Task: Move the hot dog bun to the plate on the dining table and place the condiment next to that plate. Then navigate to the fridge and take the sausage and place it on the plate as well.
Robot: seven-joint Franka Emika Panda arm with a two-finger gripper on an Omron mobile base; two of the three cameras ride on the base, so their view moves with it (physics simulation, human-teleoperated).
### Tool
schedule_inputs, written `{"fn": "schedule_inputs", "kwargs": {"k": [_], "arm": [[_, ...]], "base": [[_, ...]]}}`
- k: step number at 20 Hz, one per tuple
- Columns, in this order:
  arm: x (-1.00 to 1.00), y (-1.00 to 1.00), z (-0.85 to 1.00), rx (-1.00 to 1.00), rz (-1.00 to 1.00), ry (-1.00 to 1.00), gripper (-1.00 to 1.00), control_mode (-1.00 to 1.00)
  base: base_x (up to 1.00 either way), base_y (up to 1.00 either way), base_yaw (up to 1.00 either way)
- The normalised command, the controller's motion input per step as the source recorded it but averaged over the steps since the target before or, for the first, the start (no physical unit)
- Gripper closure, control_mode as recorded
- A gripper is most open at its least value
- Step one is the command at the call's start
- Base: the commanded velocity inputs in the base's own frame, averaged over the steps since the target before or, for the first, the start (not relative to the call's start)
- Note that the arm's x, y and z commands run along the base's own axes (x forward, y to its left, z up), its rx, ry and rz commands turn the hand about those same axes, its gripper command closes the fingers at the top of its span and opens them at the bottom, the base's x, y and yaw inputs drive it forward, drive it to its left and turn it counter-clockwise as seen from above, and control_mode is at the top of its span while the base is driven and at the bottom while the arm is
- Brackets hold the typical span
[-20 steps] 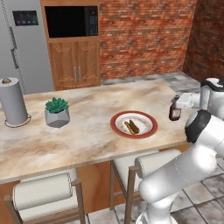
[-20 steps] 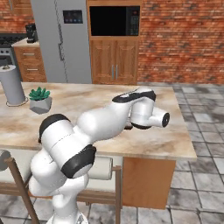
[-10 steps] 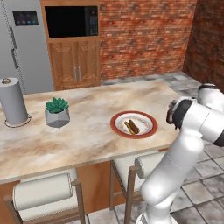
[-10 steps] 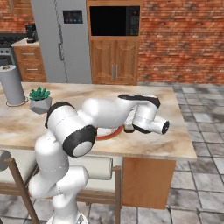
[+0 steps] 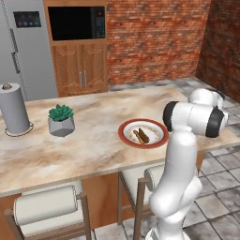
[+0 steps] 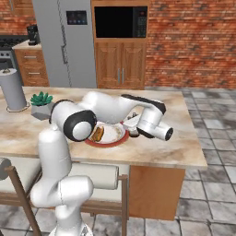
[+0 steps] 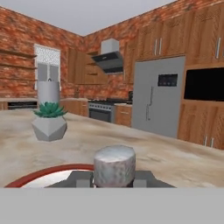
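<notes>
1. Fingers (image 7: 114, 178) closed on the bottle (image 7: 114, 165), held just beside the plate (image 6: 110, 137) near the worktop's (image 5: 93, 140) right end.
2. Bun (image 5: 141, 136) lies on plate.
3. Fridge (image 6: 69, 46) stands behind the worktop.

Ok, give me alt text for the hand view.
The gripper holds the condiment, pale cap up, just before the plate rim on the table. Beyond stand a plant, paper towel roll and the fridge.
</notes>
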Motion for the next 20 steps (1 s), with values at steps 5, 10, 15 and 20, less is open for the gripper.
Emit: {"fn": "schedule_inputs", "kwargs": {"k": [5, 10, 15, 20], "arm": [[0.57, -0.08, -0.22, -0.01, 0.0, 0.0, 1.0, -1.0], [0.48, -0.37, -0.3, 0.0, 0.0, 0.04, 1.0, -1.0], [0.29, -0.19, -0.45, 0.0, 0.0, 0.1, 1.0, -1.0], [0.02, 0.12, -0.44, 0.0, 0.0, 0.12, 1.0, -1.0]], "base": [[0.0, 0.0, 0.0], [0.0, 0.0, 0.0], [0.0, 0.0, 0.0], [0.0, 0.0, 0.0]]}}
